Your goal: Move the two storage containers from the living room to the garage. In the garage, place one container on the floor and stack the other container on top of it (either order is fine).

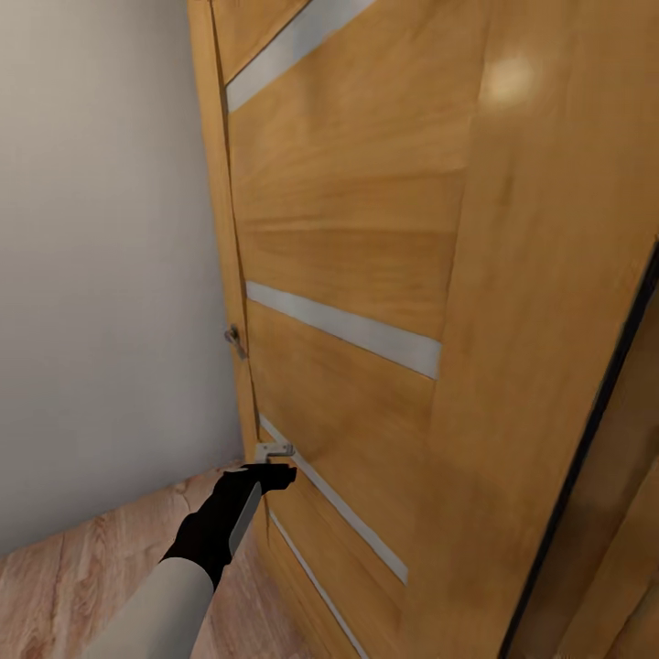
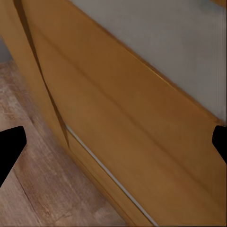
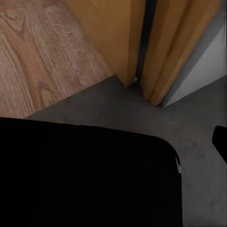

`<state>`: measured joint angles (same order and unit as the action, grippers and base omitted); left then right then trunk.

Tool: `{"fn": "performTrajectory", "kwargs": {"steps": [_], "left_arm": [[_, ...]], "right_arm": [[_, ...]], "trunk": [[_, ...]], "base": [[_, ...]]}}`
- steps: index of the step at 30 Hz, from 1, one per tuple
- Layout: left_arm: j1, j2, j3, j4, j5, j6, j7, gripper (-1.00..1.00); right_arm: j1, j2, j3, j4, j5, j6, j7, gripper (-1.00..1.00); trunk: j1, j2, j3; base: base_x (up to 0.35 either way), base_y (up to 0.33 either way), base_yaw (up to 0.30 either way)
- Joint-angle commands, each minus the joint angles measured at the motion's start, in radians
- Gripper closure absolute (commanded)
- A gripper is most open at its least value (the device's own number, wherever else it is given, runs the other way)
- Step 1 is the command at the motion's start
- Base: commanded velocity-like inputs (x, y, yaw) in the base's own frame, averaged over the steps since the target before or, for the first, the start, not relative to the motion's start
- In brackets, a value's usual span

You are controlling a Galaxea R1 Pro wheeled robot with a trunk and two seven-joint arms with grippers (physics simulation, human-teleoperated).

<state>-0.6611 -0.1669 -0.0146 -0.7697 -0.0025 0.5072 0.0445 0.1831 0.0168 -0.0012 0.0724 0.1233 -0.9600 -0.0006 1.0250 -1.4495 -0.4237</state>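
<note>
With its jaws apart, the black left gripper [image 1: 275, 476] should press the honey-coloured wooden door [image 1: 366, 275] steadily near its free edge; I cannot tell the right gripper's state.

Soft even light; round glare spot on door [image 1: 366, 229]; wrist views blurred, low-resolution, faint shadows.

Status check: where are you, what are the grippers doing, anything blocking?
Left gripper open, empty, at wooden door near its lower hinge. Right gripper state unclear. Door close ahead; grey concrete floor past the threshold.
</note>
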Motion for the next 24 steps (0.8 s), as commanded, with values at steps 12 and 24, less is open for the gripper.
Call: {"fn": "performTrajectory", "kwargs": {"steps": [12,24], "left_arm": [[0.0,-0.008,-0.004,-0.002,0.035,0.004,-0.002,-1.0],[0.0,-0.008,-0.004,-0.002,0.035,0.004,-0.002,-1.0]], "right_arm": [[-0.001,0.0,0.0,0.001,0.004,-0.004,0.001,-1.0],[-0.001,0.0,0.0,0.001,0.003,-0.004,-0.001,-1.0]], "trunk": [[0.0,-0.001,-0.001],[0.0,-0.001,-0.001]], "base": [[0.0,0.0,-0.077],[0.0,0.0,0.0]]}}
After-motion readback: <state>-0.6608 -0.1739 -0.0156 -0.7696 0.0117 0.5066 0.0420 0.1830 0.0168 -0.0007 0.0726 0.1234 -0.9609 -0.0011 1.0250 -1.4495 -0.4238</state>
